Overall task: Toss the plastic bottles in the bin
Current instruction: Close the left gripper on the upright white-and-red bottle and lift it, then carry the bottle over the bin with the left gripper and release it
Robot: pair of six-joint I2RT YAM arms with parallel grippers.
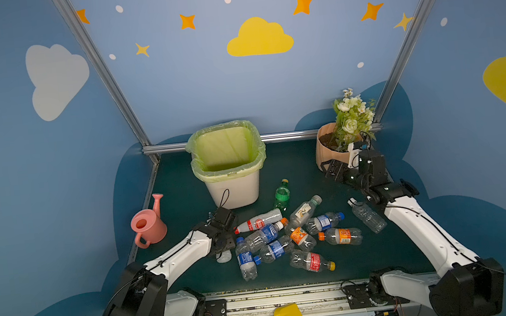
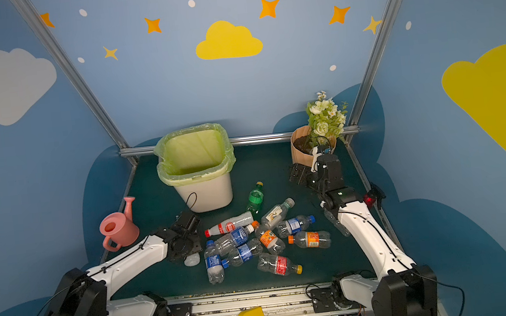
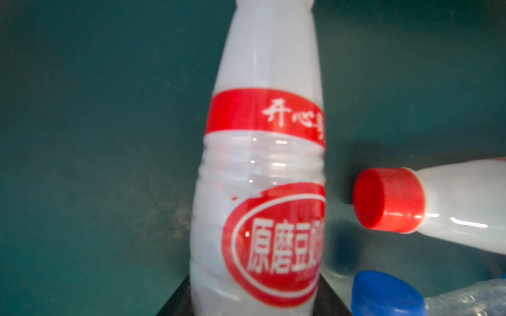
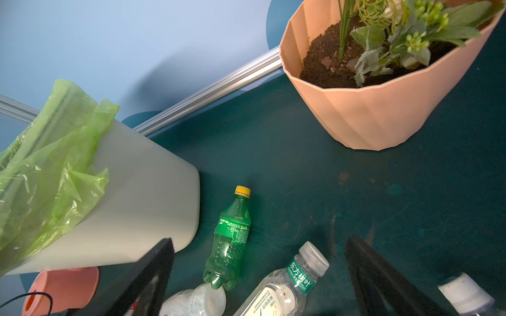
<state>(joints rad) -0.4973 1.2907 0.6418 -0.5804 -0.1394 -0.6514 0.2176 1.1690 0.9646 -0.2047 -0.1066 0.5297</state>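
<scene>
Watering can, pink: one, left of the left gripper.
Left gripper: jaws pressed to both sides of one white bottle.
Bin: one, upright, just beyond that gripper.
Plastic bottles: twelve counted. Two white, four blue-labelled, two orange-labelled, one red-labelled, one pale-labelled, one green bottle, one plain clear bottle. Eleven lie loose to that gripper's right.
Right gripper: jaws wide apart, flower pot just behind it.

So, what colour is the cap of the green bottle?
The cap of the green bottle is yellow, clearest in the right wrist view.
</scene>
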